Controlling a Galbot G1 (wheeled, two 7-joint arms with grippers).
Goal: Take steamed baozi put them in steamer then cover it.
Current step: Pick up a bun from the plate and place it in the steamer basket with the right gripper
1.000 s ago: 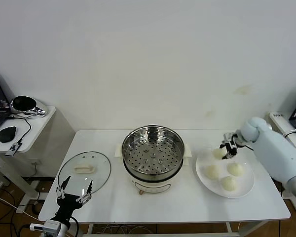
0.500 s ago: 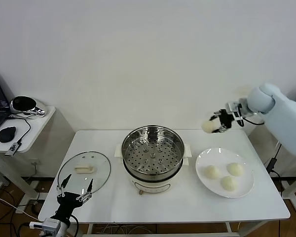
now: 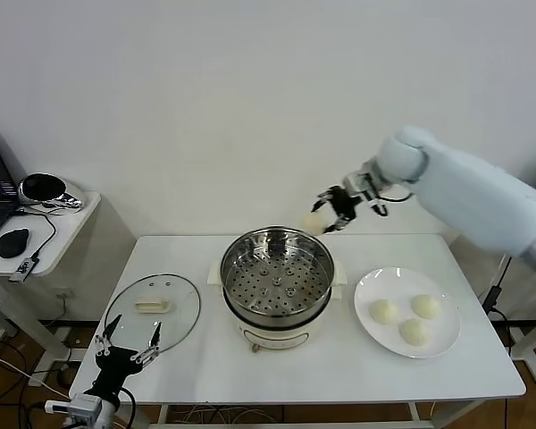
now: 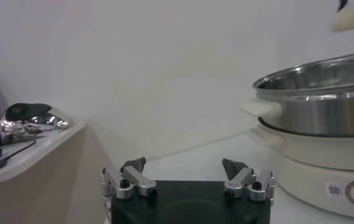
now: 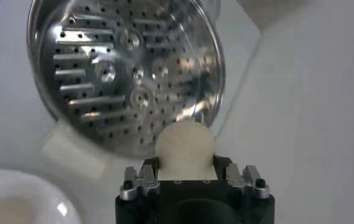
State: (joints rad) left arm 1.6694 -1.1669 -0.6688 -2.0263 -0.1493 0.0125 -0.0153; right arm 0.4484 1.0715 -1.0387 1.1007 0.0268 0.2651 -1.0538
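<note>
My right gripper point(image 3: 324, 214) is shut on one cream-white steamed baozi point(image 3: 314, 222) and holds it in the air just above the far right rim of the steamer point(image 3: 277, 279). The right wrist view shows that baozi point(image 5: 184, 146) squeezed between the jaws, with the steamer's perforated tray point(image 5: 125, 73) beyond it. Three more baozi point(image 3: 385, 311) lie on the white plate point(image 3: 438, 341) to the steamer's right. The cover point(image 3: 154, 309), a glass lid with a cream handle, lies flat on the table left of the steamer. My left gripper point(image 3: 127, 348) hovers open near the table's front left corner.
A side table point(image 3: 31, 239) with a mouse and a shiny bowl stands off to the left, with a laptop edge beside it. The steamer's white base point(image 4: 323, 164) fills the side of the left wrist view. A white wall closes the back.
My right gripper lifted one baozi off the plate and carried it leftward to the steamer's far rim. The left gripper has barely shifted.
</note>
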